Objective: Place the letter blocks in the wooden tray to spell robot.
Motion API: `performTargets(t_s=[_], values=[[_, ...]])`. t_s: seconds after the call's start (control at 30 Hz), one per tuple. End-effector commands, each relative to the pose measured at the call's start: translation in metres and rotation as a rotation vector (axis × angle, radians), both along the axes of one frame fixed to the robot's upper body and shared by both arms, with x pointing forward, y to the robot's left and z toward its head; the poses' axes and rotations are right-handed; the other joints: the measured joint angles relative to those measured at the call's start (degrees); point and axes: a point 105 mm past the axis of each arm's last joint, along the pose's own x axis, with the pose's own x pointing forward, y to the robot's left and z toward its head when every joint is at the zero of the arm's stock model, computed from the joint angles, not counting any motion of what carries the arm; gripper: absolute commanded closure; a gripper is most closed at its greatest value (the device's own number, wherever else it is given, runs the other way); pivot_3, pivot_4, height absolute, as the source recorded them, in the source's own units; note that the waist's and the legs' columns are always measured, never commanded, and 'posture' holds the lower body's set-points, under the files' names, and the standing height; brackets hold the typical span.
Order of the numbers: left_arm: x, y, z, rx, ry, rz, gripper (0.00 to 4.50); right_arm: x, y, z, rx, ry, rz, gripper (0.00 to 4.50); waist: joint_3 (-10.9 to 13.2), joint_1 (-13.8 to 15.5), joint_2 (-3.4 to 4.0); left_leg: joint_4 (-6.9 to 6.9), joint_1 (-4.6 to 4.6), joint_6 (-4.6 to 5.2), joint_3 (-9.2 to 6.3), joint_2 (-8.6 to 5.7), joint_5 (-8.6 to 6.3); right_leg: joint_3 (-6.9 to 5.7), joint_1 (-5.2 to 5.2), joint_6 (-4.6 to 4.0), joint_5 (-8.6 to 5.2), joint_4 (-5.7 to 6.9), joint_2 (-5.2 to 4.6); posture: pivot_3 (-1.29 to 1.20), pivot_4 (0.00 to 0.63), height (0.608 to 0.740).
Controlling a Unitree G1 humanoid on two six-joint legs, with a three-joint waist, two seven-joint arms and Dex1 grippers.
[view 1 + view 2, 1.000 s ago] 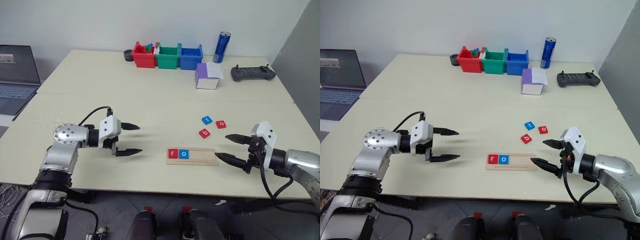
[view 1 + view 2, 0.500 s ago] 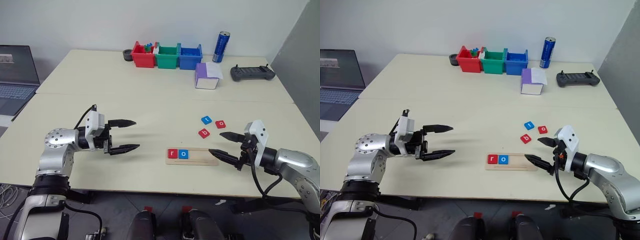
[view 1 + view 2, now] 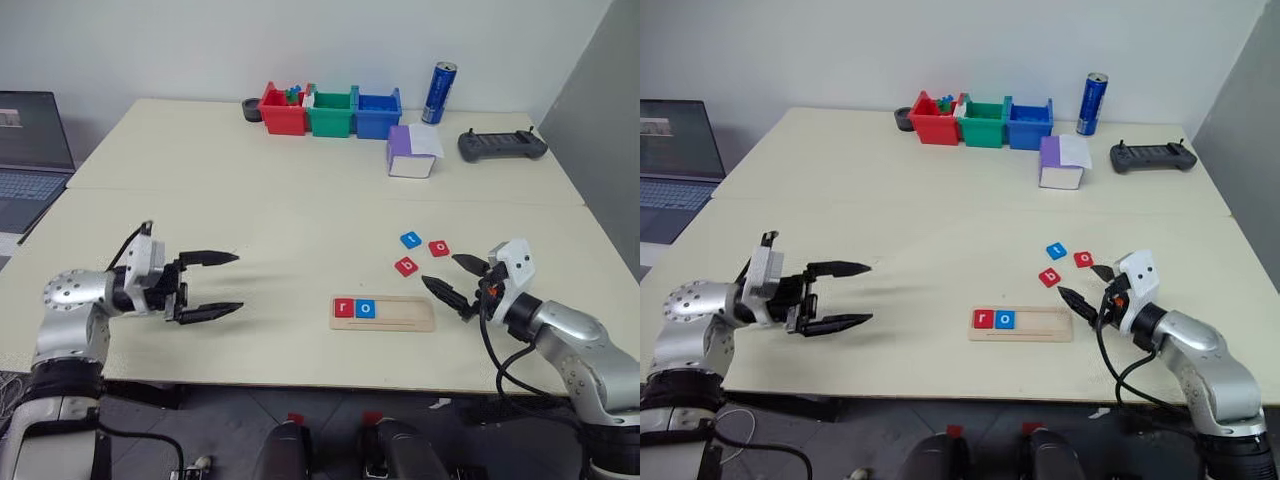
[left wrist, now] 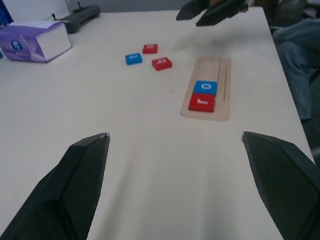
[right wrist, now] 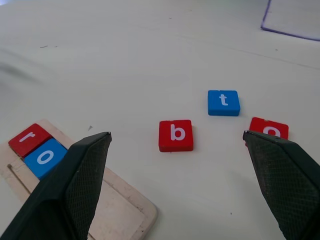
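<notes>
Table cream, seam across; laptop far left; both jaws released, empty.

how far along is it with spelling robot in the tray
Two of five are done: the red r tile and blue o tile sit in the pale wooden tray. Nothing is held; the open right gripper faces the red b tile. Left: b, the red o tile, the blue t tile.
</notes>
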Motion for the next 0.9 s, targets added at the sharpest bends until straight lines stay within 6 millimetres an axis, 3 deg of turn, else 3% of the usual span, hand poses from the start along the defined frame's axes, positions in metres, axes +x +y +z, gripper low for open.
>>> performTargets(t_s=[0.03, 0.13, 0.3, 0.7, 0.9], values=[[-0.006, 0.004, 0.011, 0.033, -0.074, -0.025, 0.03, 0.002, 0.008, 0.008, 0.018, -0.05, 0.009, 0.0, 0.0, -0.06, 0.0, 0.0, 0.0, 0.0, -0.02, 0.01, 0.0, -0.02, 0.0, 0.0, 0.0, 0.01, 0.0, 0.0, 0.15, 0.74], [-0.011, 0.008, 0.008, 0.079, -0.073, -0.042, 0.03, 0.006, 0.019, 0.007, 0.031, -0.05, 0.031, 0.0, 0.0, -0.09, 0.0, 0.03, 0.02, 0.01, -0.03, 0.03, 0.0, -0.03, 0.0, 0.0, 0.0, 0.03, 0.01, 0.0, 0.15, 0.74], [-0.012, 0.013, 0.009, 0.097, -0.088, -0.041, 0.03, 0.021, 0.022, 0.0, -0.004, -0.051, -0.022, 0.0, 0.0, -0.12, 0.0, 0.02, 0.02, 0.01, -0.02, 0.02, 0.01, -0.02, 0.0, 0.0, 0.0, 0.03, 0.01, 0.0, 0.15, 0.74], [-0.002, 0.019, 0.019, 0.097, -0.126, -0.004, 0.03, 0.058, 0.037, -0.019, -0.013, 0.0, -0.088, 0.0, -0.01, -0.58, -0.01, 0.01, -0.09, 0.0, 0.04, 0.01, 0.01, 0.01, -0.15, -0.01, 0.0, 0.08, 0.01, 0.0, 0.15, 0.74], [0.0, 0.023, 0.023, 0.105, -0.122, 0.015, 0.03, 0.062, 0.04, -0.027, -0.034, 0.015, -0.091, 0.0, -0.01, -0.61, -0.01, 0.01, -0.09, 0.0, 0.07, 0.0, 0.01, 0.05, -0.16, -0.01, 0.0, 0.07, 0.0, 0.0, 0.15, 0.74]])
